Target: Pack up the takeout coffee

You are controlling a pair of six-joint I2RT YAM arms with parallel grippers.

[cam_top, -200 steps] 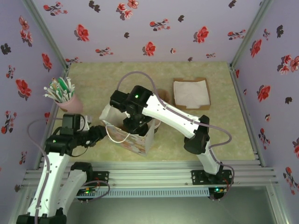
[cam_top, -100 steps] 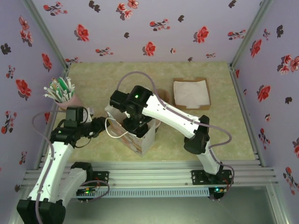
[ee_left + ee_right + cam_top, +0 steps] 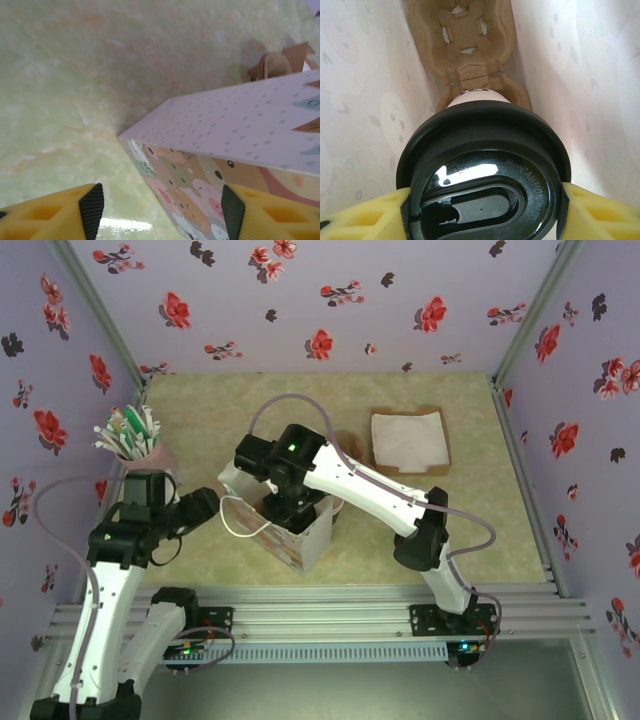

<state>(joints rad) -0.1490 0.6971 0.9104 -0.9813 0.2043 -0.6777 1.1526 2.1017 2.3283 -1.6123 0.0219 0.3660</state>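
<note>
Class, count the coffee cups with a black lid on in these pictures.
1. The takeout coffee is gripped by the right claw inside the paper bag, above a cardboard carrier. More may be hidden behind the bag.

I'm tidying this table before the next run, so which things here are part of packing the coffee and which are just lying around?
In the job:
takeout coffee, gripped by the right claw
printed paper bag
cardboard cup carrier at the bag's bottom
left claw, open beside the bag

Lying about:
pink cup of sticks
tray of white napkins
</note>
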